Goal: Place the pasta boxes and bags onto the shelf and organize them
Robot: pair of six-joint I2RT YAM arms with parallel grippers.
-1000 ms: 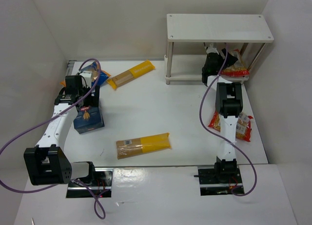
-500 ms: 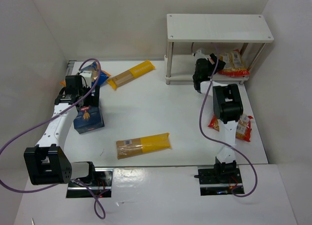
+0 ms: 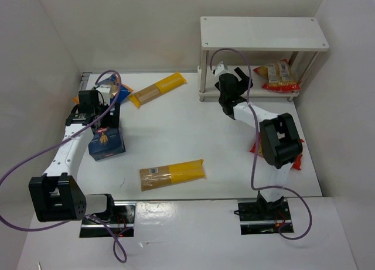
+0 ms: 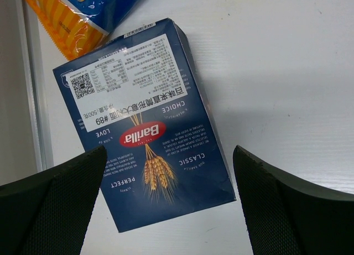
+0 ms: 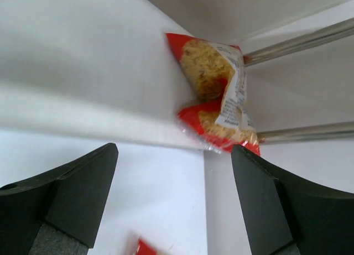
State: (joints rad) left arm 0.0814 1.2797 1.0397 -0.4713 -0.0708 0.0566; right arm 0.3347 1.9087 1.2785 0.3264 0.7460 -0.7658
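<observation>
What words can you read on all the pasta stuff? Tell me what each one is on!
"Barilla": on the red logo of the dark blue box.
"CLASSIC", "CHOICE", "LOVE", "PERFECT": around that logo.
"#89": on the box's white sticker; its other print is too small.
On the blue-orange bag: letters cut off, unreadable.
On the red-edged bag on the shelf: label blurred.
On the spaghetti packs: too small.

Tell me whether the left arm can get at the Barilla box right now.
Likely yes: the left claw hangs open directly over the Barilla box, with nothing lying between them.
</observation>
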